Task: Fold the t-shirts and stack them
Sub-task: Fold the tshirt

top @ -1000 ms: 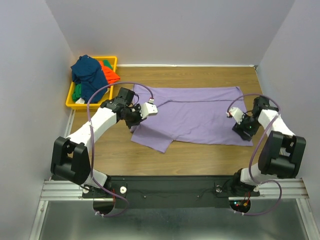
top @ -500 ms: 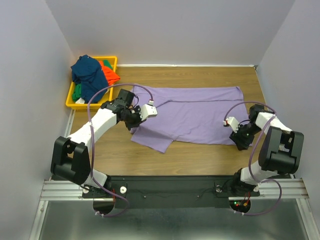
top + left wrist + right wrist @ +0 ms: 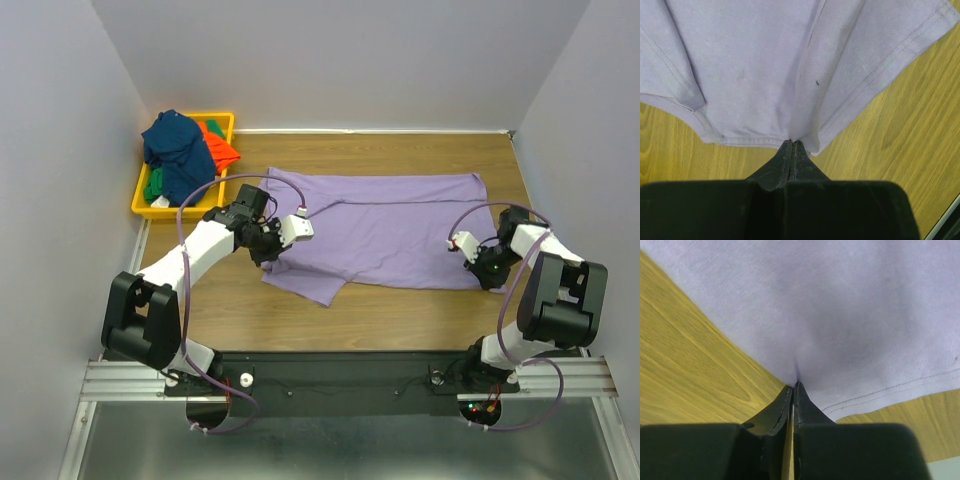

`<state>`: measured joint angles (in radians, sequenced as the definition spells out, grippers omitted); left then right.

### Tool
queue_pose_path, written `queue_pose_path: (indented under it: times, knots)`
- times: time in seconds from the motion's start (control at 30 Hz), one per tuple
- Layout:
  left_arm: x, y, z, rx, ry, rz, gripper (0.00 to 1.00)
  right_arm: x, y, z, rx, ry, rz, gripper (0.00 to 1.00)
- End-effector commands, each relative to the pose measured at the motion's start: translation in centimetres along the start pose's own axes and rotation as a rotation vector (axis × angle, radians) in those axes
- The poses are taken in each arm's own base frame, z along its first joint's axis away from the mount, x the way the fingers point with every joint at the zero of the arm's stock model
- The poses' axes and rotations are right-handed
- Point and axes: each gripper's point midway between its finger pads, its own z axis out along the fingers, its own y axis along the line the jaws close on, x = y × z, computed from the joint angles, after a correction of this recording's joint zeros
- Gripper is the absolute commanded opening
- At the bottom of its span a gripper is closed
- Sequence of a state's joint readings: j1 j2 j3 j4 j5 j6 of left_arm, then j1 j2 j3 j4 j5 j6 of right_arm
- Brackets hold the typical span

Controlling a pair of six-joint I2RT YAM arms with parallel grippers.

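Note:
A lavender-purple t-shirt (image 3: 390, 230) lies spread on the wooden table, its left part folded over itself. My left gripper (image 3: 268, 250) is shut on the shirt's near left edge; in the left wrist view (image 3: 793, 142) the hem is pinched between the closed fingertips. My right gripper (image 3: 487, 270) is shut on the shirt's near right corner, and the right wrist view (image 3: 796, 385) shows cloth (image 3: 850, 315) puckered into the closed tips. More t-shirts, navy blue (image 3: 178, 150), orange-red (image 3: 218, 140) and green (image 3: 153, 187), are heaped in a yellow bin.
The yellow bin (image 3: 141, 198) stands at the table's back left, against the left wall. Bare wood (image 3: 390, 310) runs between the shirt and the black rail at the near edge. Grey walls close in the left, back and right sides.
My right gripper has moved down to the shirt's near right corner and shut on it. The left gripper, still shut on the cloth, has shifted a little toward the near left.

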<state>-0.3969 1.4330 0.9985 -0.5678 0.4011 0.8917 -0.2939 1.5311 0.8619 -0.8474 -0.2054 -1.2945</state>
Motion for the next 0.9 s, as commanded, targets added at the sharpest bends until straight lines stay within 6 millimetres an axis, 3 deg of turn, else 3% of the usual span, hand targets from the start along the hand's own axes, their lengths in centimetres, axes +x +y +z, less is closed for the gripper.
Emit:
queue_pose_path:
  times: [0.0, 0.43, 0.67, 0.87]
  knots:
    - [-1.0, 0.0, -0.7, -0.005, -0.042, 0.014, 0.0, 0.0, -0.5, -1.0, 0.047, -0.002, -0.004, 0.0]
    - [-3.1, 1.8, -3.5, -0.039, -0.099, -0.017, 0.0, -2.5, -4.4, -5.6, 0.143, -0.048, -0.016, 0.0]
    - [-4.4, 5.3, -5.2, -0.094, -0.135, -0.043, 0.0, -3.5, -7.2, -5.7, 0.142, -0.054, -0.007, 0.01]
    - [-5.5, 8.2, -5.1, -0.12, -0.152, -0.064, 0.0, -4.5, -10.4, -5.0, 0.137, -0.06, 0.007, 0.01]
